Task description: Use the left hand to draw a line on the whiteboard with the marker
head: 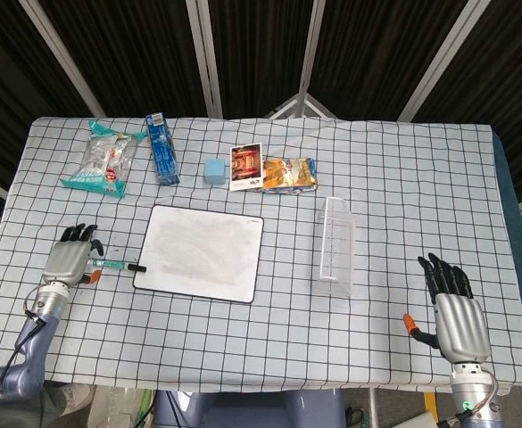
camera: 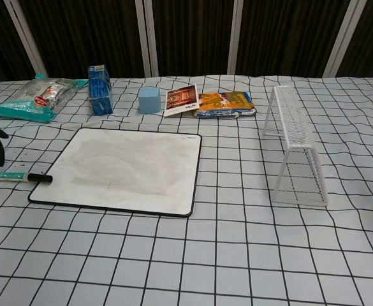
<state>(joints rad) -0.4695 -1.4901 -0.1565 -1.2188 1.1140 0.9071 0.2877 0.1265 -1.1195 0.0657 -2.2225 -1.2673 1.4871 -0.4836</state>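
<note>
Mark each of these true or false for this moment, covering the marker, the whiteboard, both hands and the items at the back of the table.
1. The marker lies on the table just left of the whiteboard. True.
2. The left hand has lifted the marker off the table. False: the hand is over the marker's rear end, but the marker lies flat; whether the fingers grip it cannot be told.
3. The right hand rests near the table's front right, holding nothing. True.
4. The white wire rack stands on the whiteboard. False: it stands on the cloth to the right, apart from the board.
5. The blue carton lies behind the whiteboard, near the table's far edge. True.
</note>
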